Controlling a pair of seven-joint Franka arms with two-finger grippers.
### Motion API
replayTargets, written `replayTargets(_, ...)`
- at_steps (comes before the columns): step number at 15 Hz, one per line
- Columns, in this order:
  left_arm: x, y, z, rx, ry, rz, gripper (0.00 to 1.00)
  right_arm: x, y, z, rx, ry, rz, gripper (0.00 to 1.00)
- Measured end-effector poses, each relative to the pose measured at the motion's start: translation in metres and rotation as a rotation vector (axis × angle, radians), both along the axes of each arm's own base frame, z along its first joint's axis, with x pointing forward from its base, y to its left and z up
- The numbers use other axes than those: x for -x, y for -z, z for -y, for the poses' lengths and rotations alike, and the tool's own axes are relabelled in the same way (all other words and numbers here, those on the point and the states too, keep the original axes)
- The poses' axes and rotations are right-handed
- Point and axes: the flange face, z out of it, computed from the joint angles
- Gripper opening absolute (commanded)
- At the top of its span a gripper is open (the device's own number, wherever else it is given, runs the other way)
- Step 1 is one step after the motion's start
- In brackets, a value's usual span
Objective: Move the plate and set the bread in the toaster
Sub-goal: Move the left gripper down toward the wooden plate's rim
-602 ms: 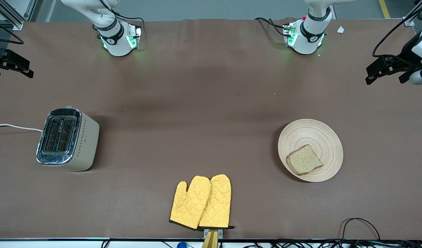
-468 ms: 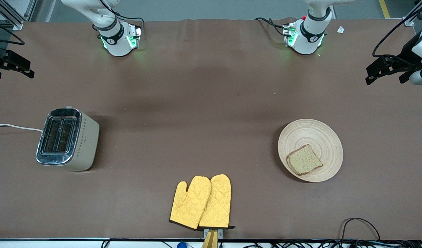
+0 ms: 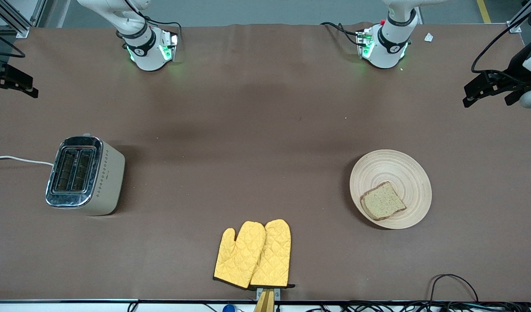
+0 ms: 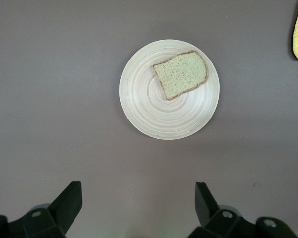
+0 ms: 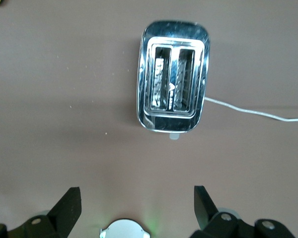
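The pale wooden plate (image 3: 393,167) lies toward the left arm's end of the table, and the brown bread (image 3: 382,201) slice rests on the part of it nearest the front camera. In the left wrist view the plate (image 4: 149,109) and bread (image 4: 181,74) show well below my left gripper (image 4: 138,198), which is open and empty. The cream toaster (image 3: 85,175) with its chrome top stands toward the right arm's end. My right gripper (image 5: 137,201) hangs open and empty high over the table near the toaster (image 5: 173,77), whose two slots are empty. Both hands show at the front view's edges, the left gripper (image 3: 482,89) and the right gripper (image 3: 14,80).
A pair of yellow oven mitts (image 3: 253,255) lies near the table edge closest to the front camera, midway along it. The toaster's white cord (image 3: 18,159) runs off the right arm's end. Cables (image 3: 454,286) lie at the near edge. The arm bases (image 3: 150,47) stand along the top.
Both hands have drifted slightly outward toward their own ends of the table. Plate, bread, toaster and mitts have not moved.
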Motion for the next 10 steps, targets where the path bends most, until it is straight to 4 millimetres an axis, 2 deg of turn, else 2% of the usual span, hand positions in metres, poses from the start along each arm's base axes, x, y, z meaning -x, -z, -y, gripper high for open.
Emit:
replayTargets(3,-0.006,-0.001,-0.013,0.008,-0.024,0.004,1.0,0.002,0.014,0.005,-0.011,-0.047,-0.036,1.0)
replayTargets(8,-0.019,0.012,-0.072,0.098,-0.123,-0.016,1.0,0.011,0.016,0.013,-0.022,-0.051,-0.088,1.0)
replayTargets(10,-0.023,0.02,-0.087,0.114,-0.128,-0.029,1.0,0.013,0.016,0.012,-0.024,-0.052,-0.101,1.0)
